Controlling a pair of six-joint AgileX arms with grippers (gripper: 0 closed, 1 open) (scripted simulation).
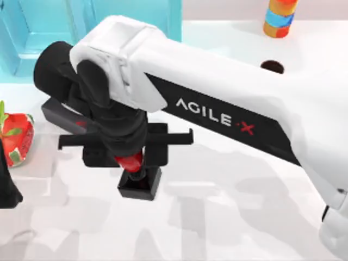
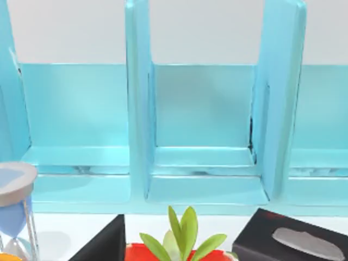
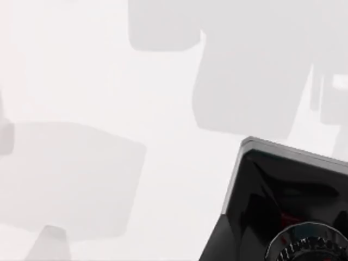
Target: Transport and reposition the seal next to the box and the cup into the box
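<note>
The seal (image 1: 140, 184) has a red knob on a black square base; its base (image 3: 283, 196) also fills a corner of the right wrist view, just over the white table. My right gripper (image 1: 129, 157) reaches in from the right and is shut on the red knob, its black fingers close on both sides. The light blue box (image 1: 54, 32) with upright dividers stands at the back left, and its open compartments (image 2: 201, 109) face the left wrist camera. The cup (image 1: 272, 66) is a small dark brown rim at the back right, mostly hidden behind my right arm.
A black tissue box (image 1: 57, 111) lies partly under my right arm, just behind and left of the seal. A red strawberry-patterned object (image 1: 16, 138) sits at the left edge, a striped can (image 1: 280, 19) at the back right. My left arm (image 1: 6, 182) is parked at the left edge.
</note>
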